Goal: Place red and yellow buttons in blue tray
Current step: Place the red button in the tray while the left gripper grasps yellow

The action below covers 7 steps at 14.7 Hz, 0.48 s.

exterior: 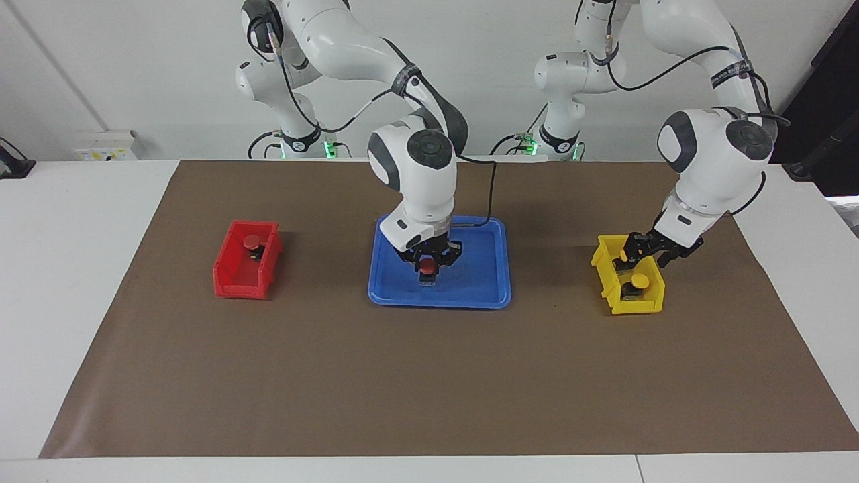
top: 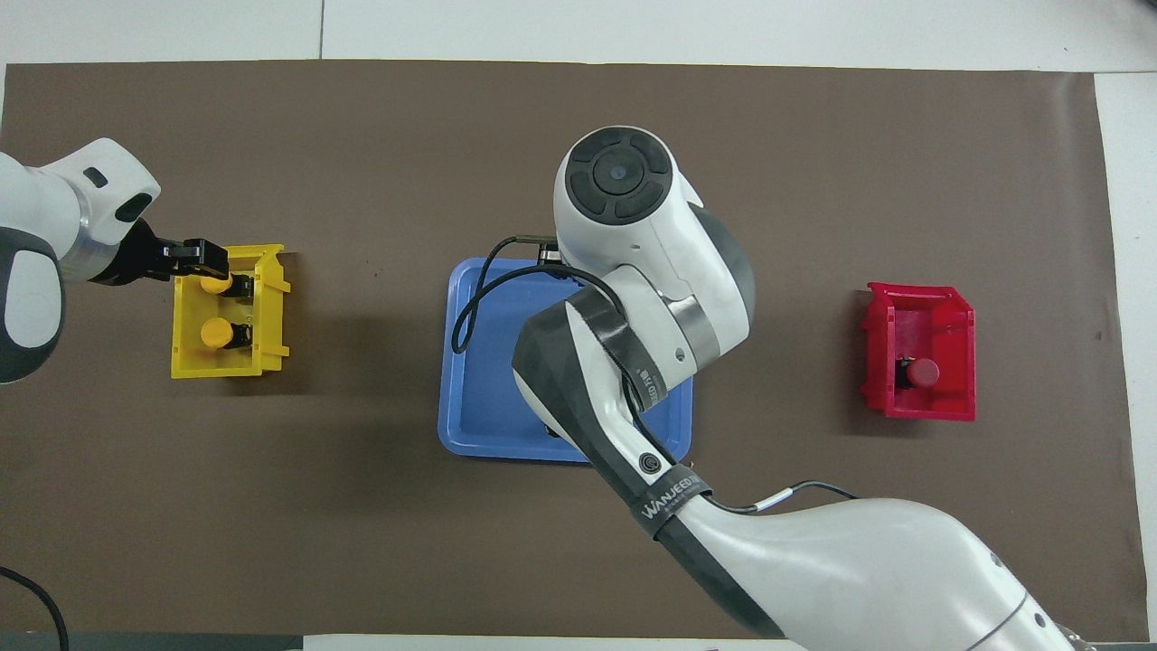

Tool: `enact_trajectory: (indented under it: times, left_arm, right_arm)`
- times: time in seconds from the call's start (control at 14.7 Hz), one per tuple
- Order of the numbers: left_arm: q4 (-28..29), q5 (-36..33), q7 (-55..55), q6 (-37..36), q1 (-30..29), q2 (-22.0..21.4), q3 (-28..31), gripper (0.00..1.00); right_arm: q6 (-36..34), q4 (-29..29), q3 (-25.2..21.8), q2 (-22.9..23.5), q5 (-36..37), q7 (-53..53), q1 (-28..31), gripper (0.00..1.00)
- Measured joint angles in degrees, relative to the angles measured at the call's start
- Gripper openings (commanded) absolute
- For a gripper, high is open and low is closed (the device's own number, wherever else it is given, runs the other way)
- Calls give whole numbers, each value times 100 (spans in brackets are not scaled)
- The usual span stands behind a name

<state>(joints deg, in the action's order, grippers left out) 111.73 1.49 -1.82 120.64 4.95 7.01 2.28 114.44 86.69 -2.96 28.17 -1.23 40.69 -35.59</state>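
a wide, shallow blue tray of smooth plastic, with rounded corners and a low rim, lies mid-table on a matte brown sheet that covers most of the white table. toward the right arm's end of the table sits a small deep red bin with glossy walls, and inside it stands one red button, a round flat cap on a short black body. toward the left arm's end sits a matching yellow bin, and it holds two yellow buttons: one standing free, and the other farther from the robots than the first.

the right gripper is over the tray, its fingers closed on a second red button, whose red cap shows between them; whether the button's body touches the tray floor cannot be told. in the overhead view the arm's white and grey wrist covers this spot.

the left gripper is raised over the yellow bin, its black fingers above the farther yellow button. they are part open, and do not grip it.

a dark band around the right arm's forearm bears white lettering that seems to read "wanjeed", with a round logo above it. a black cable loops over the tray's edge.
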Motion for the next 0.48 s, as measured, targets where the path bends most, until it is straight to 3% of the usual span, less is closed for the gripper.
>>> enact_trajectory:
  times: [0.34,0.41,0.48]
  left_arm:
    - [158,0,6,269,-1,164,8,64]
    - [201,0,7,341,-1,187,8,64]
    - [250,0,7,433,-1,207,8,64]
  right_arm:
    - [233,214,5,-4,-183,53,-79,11]
    - [278,248,6,-9,-189,110,-129,13]
    - [318,311,5,-22,-189,167,-175,23]
